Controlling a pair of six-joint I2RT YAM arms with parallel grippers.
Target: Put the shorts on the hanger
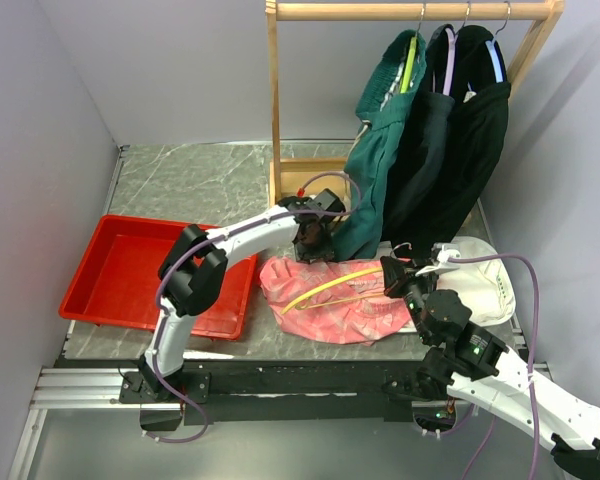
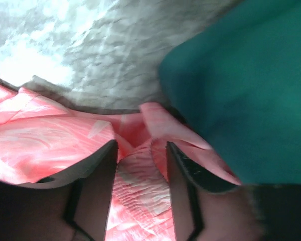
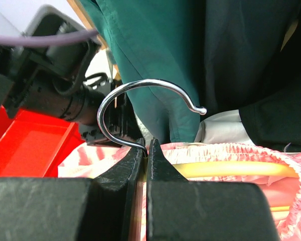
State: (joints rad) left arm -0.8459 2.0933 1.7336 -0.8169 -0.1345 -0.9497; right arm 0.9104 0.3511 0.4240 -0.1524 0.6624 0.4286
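The salmon-pink shorts [image 1: 330, 305] lie crumpled on the table, with the yellow hanger [image 1: 325, 288] across them. My left gripper [image 1: 310, 240] is at the shorts' far left corner. In the left wrist view its jaws [image 2: 141, 145] stand apart, and the gathered waistband [image 2: 140, 191] lies in the gap. My right gripper [image 1: 400, 275] is at the shorts' right end, shut [image 3: 146, 145] on the hanger at the foot of its metal hook [image 3: 140, 93]. The yellow arm [image 3: 226, 169] runs off to the left on top of the shorts.
A red tray [image 1: 110, 305] sits at the left. A wooden rack [image 1: 273, 100] at the back holds dark green garments [image 1: 380, 190] on hangers; one hangs down beside my left gripper [image 2: 251, 85]. A white cloth [image 1: 490, 280] lies at the right.
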